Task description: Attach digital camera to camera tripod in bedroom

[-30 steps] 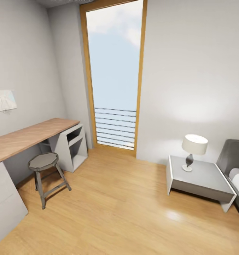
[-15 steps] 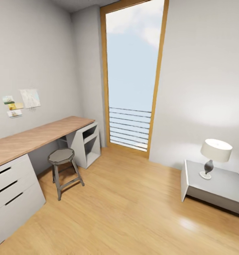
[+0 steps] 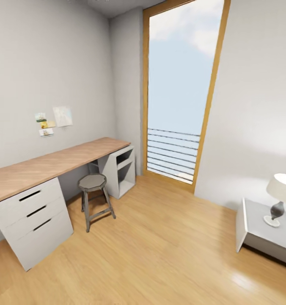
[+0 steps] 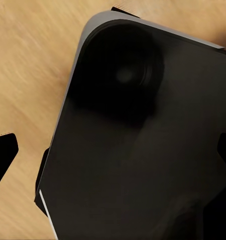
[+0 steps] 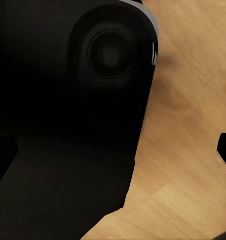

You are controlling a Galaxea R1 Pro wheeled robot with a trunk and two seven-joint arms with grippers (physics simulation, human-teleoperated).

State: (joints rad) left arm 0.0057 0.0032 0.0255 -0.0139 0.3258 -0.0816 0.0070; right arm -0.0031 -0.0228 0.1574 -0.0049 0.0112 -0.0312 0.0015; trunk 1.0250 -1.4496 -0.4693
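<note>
While the robot looks across the bedroom's plank floor [image 3: 160, 250] at a wooden desk [image 3: 54, 163], stool [image 3: 93, 183] and tall window [image 3: 179, 93], with camera and tripod unseen and gripper states impossible to tell, its base stands well clear of the stool.

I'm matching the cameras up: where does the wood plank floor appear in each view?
Head view: wood plank floor across the lower half, under the stool.
Left wrist view: floor beside the dark robot base.
Right wrist view: floor beside that base.
Shared landmark: the floor's light plank grain.
</note>
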